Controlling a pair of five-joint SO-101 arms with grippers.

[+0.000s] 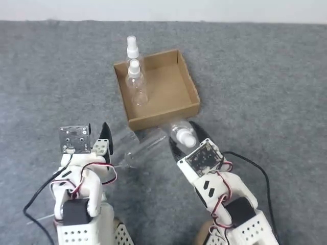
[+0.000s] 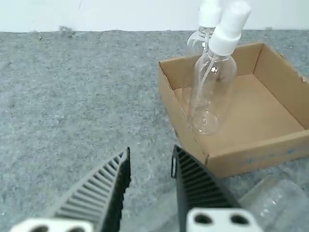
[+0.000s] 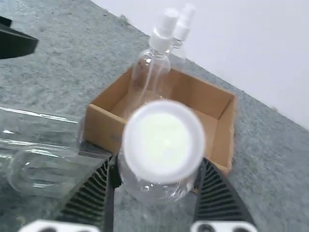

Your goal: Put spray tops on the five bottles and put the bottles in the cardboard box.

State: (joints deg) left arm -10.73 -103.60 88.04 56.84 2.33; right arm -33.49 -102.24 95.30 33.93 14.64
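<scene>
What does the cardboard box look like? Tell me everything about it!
The cardboard box is plain brown and squarish, with low walls and an open top. It sits flat on the grey carpet. A clear bottle with a white spray top stands upright inside, near one side wall. A second bottle stands just behind it by the back corner. Most of the box floor is bare. The right gripper holds a third bottle just before the front wall; touching or not, I cannot tell.

White plastic arms (image 1: pixel 84 189), black servos (image 1: pixel 79 210), red-black cables (image 1: pixel 258 173); black ribbed fingers (image 2: pixel 193 179); wrist circuit boards (image 1: pixel 204 157).
</scene>
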